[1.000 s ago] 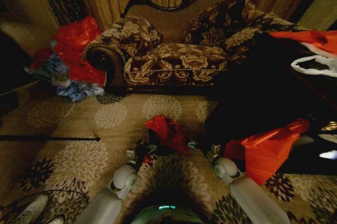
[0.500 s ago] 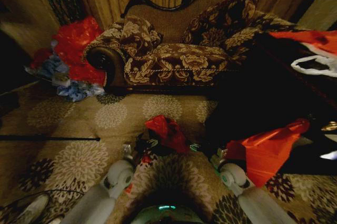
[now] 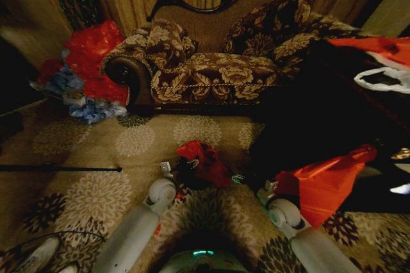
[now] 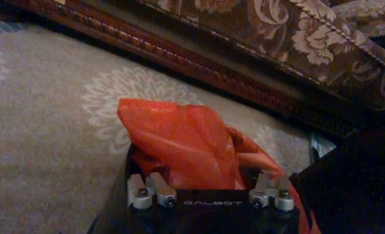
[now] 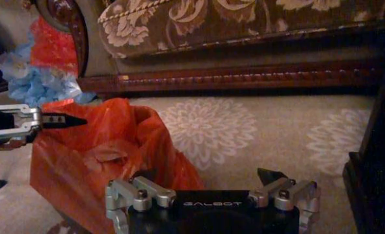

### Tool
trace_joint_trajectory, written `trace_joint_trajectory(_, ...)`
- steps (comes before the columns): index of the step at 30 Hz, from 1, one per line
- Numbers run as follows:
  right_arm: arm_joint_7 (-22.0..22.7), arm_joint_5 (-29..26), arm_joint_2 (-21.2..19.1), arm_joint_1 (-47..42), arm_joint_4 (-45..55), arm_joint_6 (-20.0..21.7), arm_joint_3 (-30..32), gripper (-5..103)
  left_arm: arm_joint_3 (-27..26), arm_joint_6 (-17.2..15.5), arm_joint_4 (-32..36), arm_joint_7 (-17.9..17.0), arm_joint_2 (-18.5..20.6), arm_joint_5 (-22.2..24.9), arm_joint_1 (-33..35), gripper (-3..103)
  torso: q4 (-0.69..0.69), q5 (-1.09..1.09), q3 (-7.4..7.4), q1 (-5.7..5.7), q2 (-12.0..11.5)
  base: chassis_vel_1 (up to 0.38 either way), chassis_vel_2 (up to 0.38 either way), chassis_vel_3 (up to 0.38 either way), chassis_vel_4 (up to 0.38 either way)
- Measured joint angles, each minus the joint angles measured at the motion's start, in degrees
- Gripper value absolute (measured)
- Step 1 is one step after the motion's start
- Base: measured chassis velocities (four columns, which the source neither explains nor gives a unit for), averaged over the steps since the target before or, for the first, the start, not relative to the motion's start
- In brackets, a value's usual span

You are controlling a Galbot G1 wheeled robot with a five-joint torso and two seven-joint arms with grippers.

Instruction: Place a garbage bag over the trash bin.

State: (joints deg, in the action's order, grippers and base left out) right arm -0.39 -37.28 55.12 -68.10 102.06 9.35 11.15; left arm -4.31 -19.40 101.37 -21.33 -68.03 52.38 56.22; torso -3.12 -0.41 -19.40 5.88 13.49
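The garbage bag (image 3: 202, 159) is a crinkly red heap on the patterned carpet in front of the sofa. It bulges up out of the small black trash bin (image 4: 130, 162), whose dark rim shows beside the plastic in the left wrist view. My left gripper (image 3: 173, 169) is at the bag's left edge, and its black tip (image 5: 75, 120) touches the plastic in the right wrist view. My right gripper (image 3: 248, 181) is open at the bag's right side. One fingertip (image 5: 271, 174) shows over the carpet; the other is in front of the red plastic (image 5: 108, 151).
A floral sofa (image 3: 211, 68) with a carved wooden base stands just beyond the bin. A heap of red and blue bags (image 3: 86, 68) lies at its left end. A larger orange-red bag (image 3: 327, 180) and dark furniture (image 3: 320, 113) crowd the right. A thin black rod (image 3: 57, 168) lies on the carpet at left.
My left arm has swung forward and inward, bringing its gripper up against the bag's left edge. The right arm has stayed slightly pulled back. The bag has barely moved.
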Motion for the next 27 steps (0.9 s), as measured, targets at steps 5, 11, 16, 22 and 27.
trace_joint_trajectory(5, 1.0, 0.1, 0.0, 0.6, -0.8, 0.0, -0.1, 100, 0.2, 0.2, -0.2, -0.3, -0.5, 0.4, -0.4, 56, 0.0, -0.01, 0.0, 0.0, 0.0, 0.0, 0.0, 0.0, 0.0)
trace_joint_trajectory(11, 2.3, -0.3, 0.5, 0.9, -1.5, 0.0, -0.1, 100, -0.7, 1.2, 0.2, -0.5, 0.0, 0.9, 0.4, 34, 0.01, -0.01, 0.0, 0.0, 0.0, 0.0, 0.0, 0.0, 0.0)
trace_joint_trajectory(16, 3.0, -0.2, 0.8, 1.0, -1.7, 0.2, 0.0, 100, -1.5, 2.2, 0.3, -1.5, 0.0, 1.8, 0.3, 12, 0.0, -0.01, 0.0, 0.0, 0.0, 0.0, 0.0, 0.0, 0.0)
trace_joint_trajectory(22, 3.1, -0.1, 0.9, 0.6, -1.6, 0.3, 0.2, 100, -3.4, 2.6, 3.6, -2.8, 0.8, 2.7, 1.5, 0, -0.01, -0.01, 0.0, 0.0, 0.0, 0.0, 0.0, 0.0, 0.0)
trace_joint_trajectory(27, 3.1, 0.1, 0.9, 0.1, -1.2, 0.5, 0.7, 100, -5.8, 2.9, 6.6, -4.4, 2.0, 3.1, 4.3, 0, 0.0, -0.02, 0.01, 0.0, 0.0, 0.0, 0.0, 0.0, 0.0)
